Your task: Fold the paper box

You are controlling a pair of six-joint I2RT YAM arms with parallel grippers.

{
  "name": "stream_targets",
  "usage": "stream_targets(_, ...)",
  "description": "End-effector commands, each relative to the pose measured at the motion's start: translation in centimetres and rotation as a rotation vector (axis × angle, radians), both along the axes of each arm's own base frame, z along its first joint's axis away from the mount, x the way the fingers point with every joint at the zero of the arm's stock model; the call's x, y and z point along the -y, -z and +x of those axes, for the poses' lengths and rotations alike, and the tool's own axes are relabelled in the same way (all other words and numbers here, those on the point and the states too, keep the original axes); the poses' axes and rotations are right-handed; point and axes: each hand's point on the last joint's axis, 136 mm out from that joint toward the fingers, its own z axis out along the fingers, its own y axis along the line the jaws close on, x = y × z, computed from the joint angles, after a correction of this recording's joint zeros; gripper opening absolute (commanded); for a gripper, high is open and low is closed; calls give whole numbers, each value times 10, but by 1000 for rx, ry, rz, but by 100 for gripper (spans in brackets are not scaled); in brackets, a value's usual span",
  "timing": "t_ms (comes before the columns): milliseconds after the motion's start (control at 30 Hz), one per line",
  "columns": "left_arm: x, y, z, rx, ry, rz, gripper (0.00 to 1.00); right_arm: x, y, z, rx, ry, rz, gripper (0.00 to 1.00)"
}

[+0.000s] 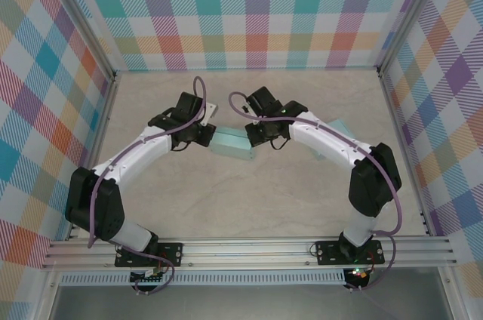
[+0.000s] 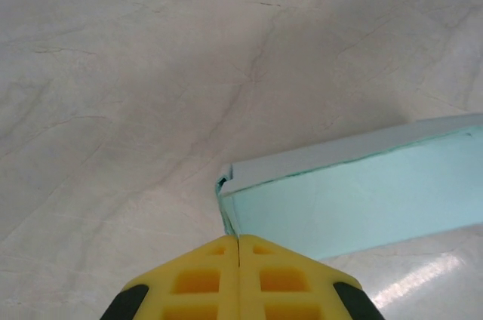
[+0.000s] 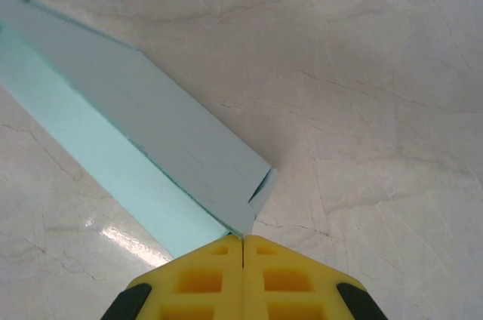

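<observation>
The paper box [image 1: 232, 144] is a long pale teal box held up over the middle of the table between my two arms. My left gripper [image 1: 207, 137] meets its left end and my right gripper [image 1: 256, 139] its right end. In the left wrist view the yellow fingers are shut, and the left gripper [image 2: 238, 238] pinches the thin end edge of the paper box [image 2: 355, 199]. In the right wrist view the right gripper [image 3: 242, 238] is shut on the near corner of the paper box [image 3: 151, 131], beside a small end flap [image 3: 263, 188] that stands ajar.
A second pale teal sheet [image 1: 337, 128] lies on the table behind my right arm, partly hidden by it. Plaid walls close in the table on the left, back and right. The marbled tabletop [image 1: 249, 199] lies bare in front of the box.
</observation>
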Motion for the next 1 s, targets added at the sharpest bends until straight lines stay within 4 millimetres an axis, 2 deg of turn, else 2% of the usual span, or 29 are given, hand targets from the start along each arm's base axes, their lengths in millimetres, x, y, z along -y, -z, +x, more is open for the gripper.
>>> stream_targets(0, 18, -6, -20, -2, 23, -45, 0, -14, -22, 10, 16, 64, 125, 0)
stream_targets(167, 25, 7, -32, -28, 28, -15, 0, -15, -25, 19, 13, 134, 206, 0)
stream_targets(367, 31, 15, -37, -39, 31, 12, 0, -19, -27, 23, 13, 160, 262, 0)
stream_targets(600, 32, 20, -33, -36, 22, 32, 0, -17, -11, 19, -10, 159, 242, 0)
stream_targets(967, 17, 27, -29, -25, -29, 109, 0, -4, 13, 10, -20, 147, 178, 0)
